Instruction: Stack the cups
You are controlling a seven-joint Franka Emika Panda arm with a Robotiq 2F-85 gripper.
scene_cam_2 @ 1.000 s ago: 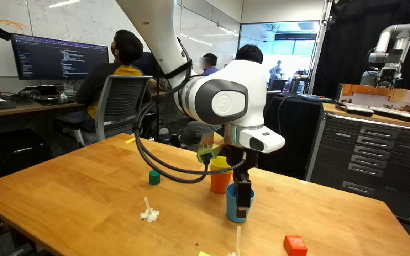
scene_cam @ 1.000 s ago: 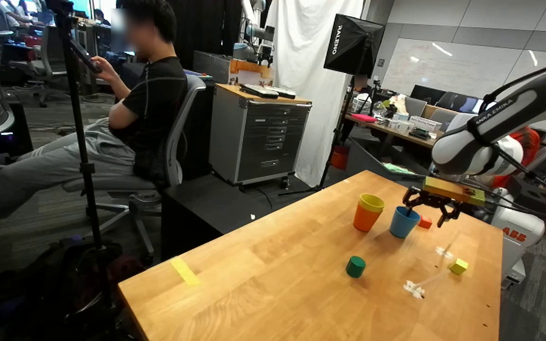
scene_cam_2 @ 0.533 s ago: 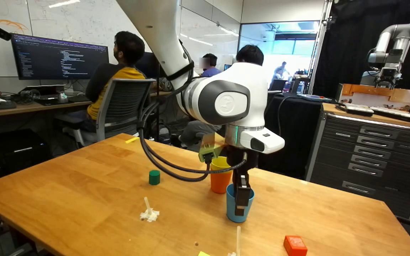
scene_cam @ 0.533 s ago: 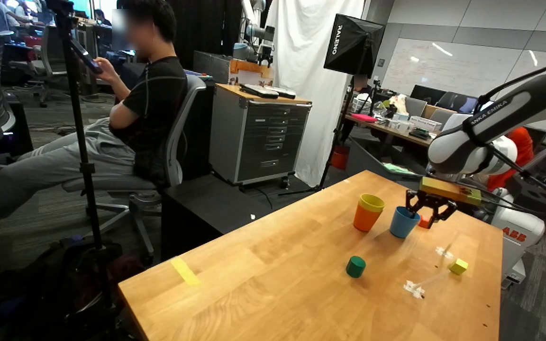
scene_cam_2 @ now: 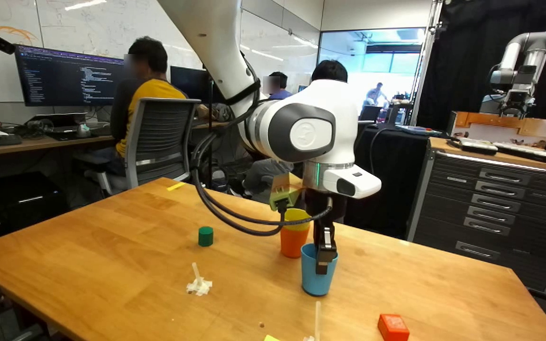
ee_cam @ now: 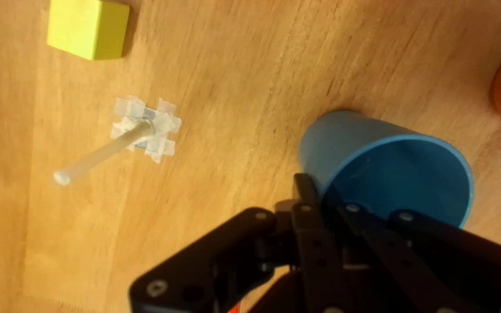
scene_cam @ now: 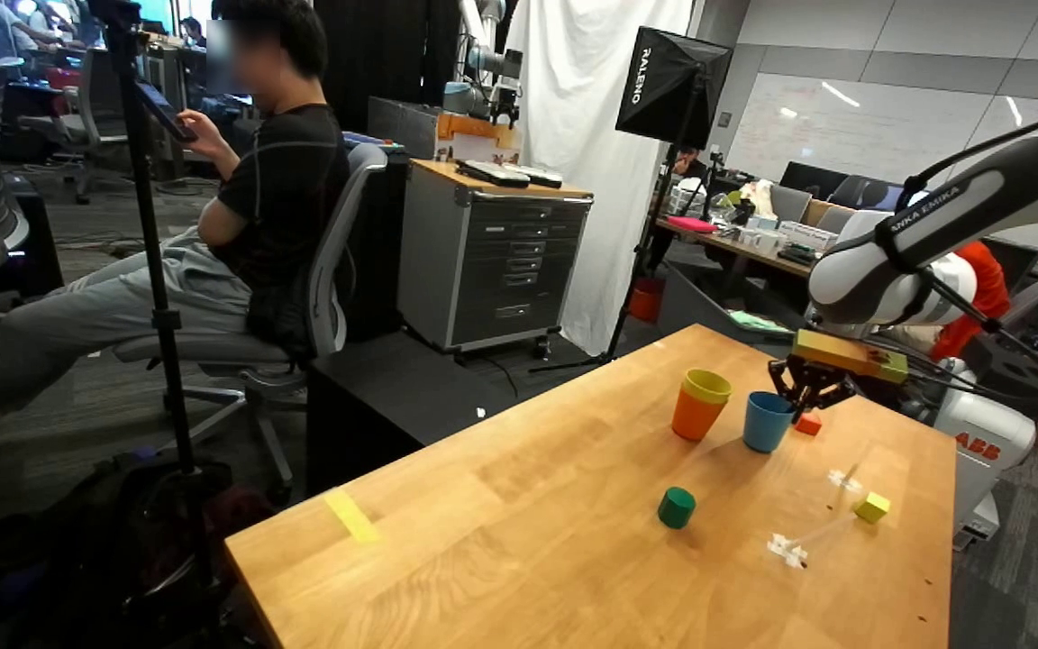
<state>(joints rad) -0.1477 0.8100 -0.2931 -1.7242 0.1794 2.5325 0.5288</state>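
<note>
Pinching the blue cup (ee_cam: 389, 169), the claw (ee_cam: 320, 193) straddles its rim in the wrist view; only exterior views show the yellow cup (scene_cam: 706, 388) nested in the orange-red cup (scene_cam: 696, 418) on the bench (scene_cam: 528, 532).

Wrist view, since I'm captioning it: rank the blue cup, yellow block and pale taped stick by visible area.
1. Blue cup, by far
2. Yellow block, cut off by the top edge
3. Pale stick, long but thin
</note>
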